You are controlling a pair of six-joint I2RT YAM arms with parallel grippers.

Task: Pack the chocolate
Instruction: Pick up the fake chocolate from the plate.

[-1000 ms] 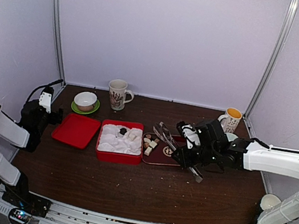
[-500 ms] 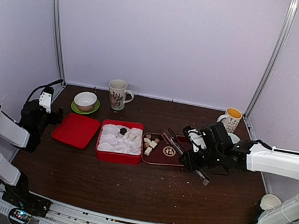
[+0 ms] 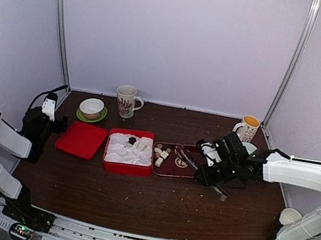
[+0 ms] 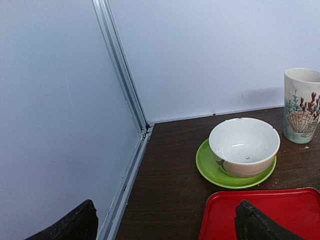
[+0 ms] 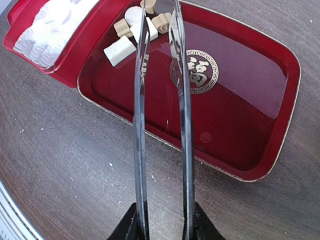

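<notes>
Counter (image 3: 151, 208): dark wood inside a white booth.
Right tool (image 5: 165, 227): partly closed, pinching tongs (image 5: 140, 125) whose tips stand apart, empty, for reach.
Chocolate (image 5: 120, 50): clustered in tray (image 5: 240, 100) corner beside red box (image 3: 126, 167), a short carry.
Left tool (image 4: 165, 225): wide open, empty, aside.

Gold emblem (image 5: 197, 72) on the dark red tray (image 5: 250, 115)

The gold emblem is round and printed in the middle of the tray's floor. It shows a single Chinese-style character, seemingly 福, inside a ring with a patterned border. In the right wrist view it appears turned sideways, and one arm of the metal tongs (image 5: 186, 150) crosses its left edge. In the top view it is only a small gold spot, too small to read.
</notes>
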